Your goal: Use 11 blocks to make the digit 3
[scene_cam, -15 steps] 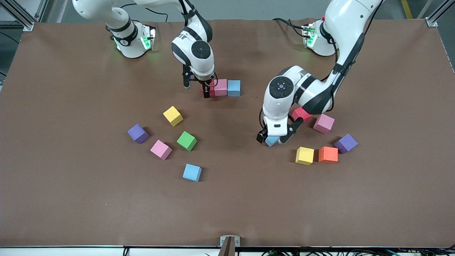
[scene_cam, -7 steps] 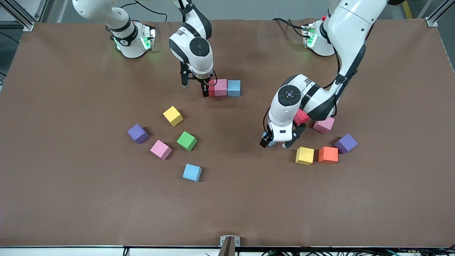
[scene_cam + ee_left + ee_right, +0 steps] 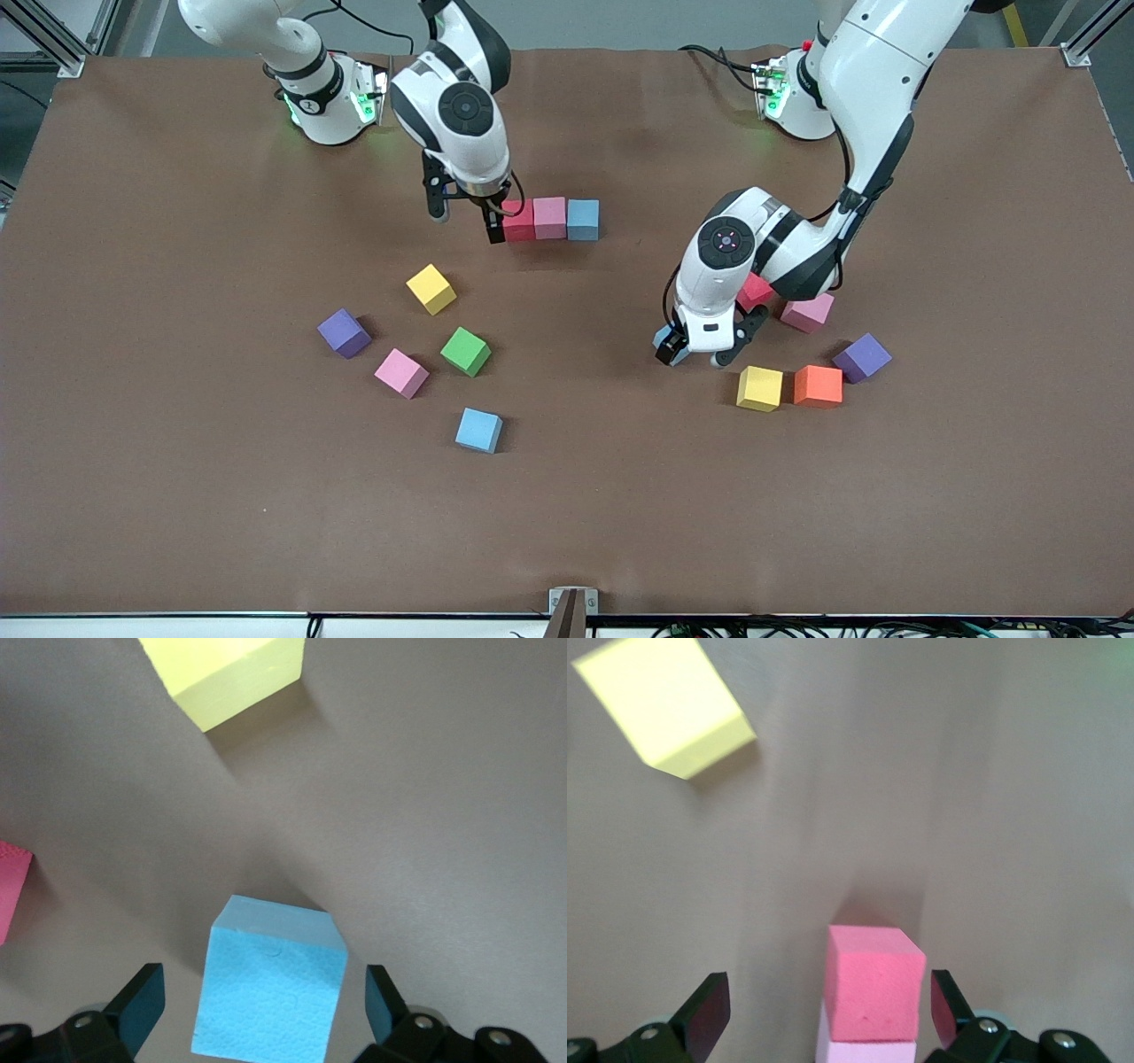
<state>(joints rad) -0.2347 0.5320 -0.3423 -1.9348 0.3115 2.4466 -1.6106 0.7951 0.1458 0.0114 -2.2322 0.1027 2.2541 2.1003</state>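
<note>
Blocks (image 3: 549,219) (three rowed), grippers open

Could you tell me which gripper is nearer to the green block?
Right. The right gripper is open beside the red block ending the row, across the yellow block from the green block. The left gripper, open around a blue block, is farther.

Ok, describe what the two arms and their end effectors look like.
Both arms are glossy white with black joint bands and round dark caps at the wrists. Thin black cables run along them, and green lights glow at both bases. The left end effector and right end effector each carry two black fingers.
</note>
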